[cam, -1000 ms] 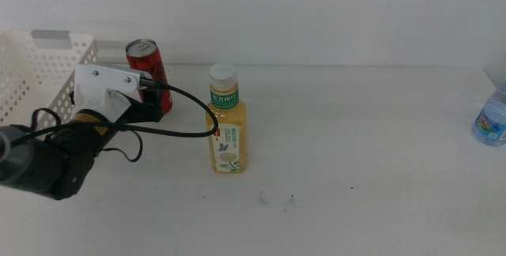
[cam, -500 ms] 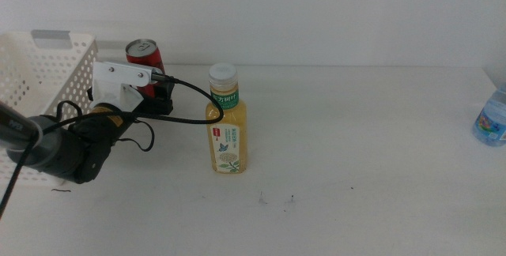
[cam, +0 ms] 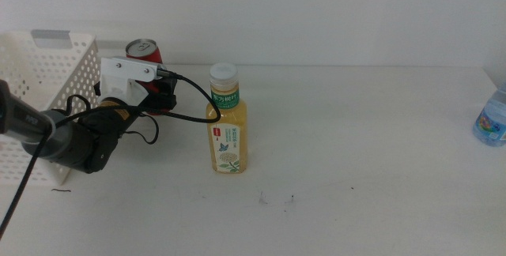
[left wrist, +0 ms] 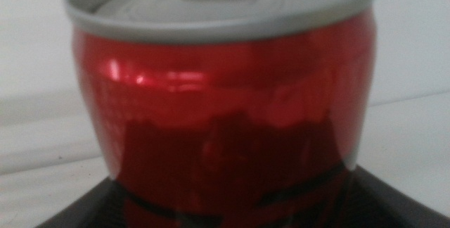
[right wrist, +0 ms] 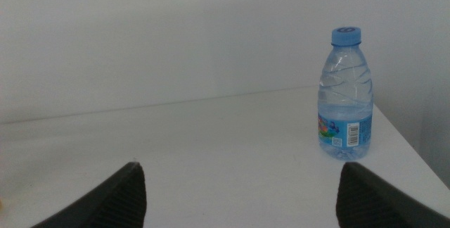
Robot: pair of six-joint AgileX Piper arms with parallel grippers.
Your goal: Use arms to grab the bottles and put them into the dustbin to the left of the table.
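Note:
The red soda can point(cam: 143, 50) stands at the table's back left, right beside the dustbin point(cam: 35, 66). My left gripper point(cam: 161, 98) has reached it, and only the can's top shows above the white housing. In the left wrist view the can point(left wrist: 225, 108) fills the picture and stands between the wide-apart jaws of the open left gripper point(left wrist: 232, 189). The yellow tea bottle point(cam: 227, 126) stands upright mid-table, to the right of that arm. The water bottle point(right wrist: 344, 98) stands upright at the far right point(cam: 492, 122), ahead of my open, empty right gripper point(right wrist: 239, 186).
The left arm's black cable point(cam: 194, 98) loops close to the tea bottle's neck. The white table point(cam: 356, 153) stretches between the tea bottle and the water bottle. The water bottle stands near the table's right edge.
The left arm has moved back and to the right, up to the red can, which now stands between its jaws. The bottles have not moved.

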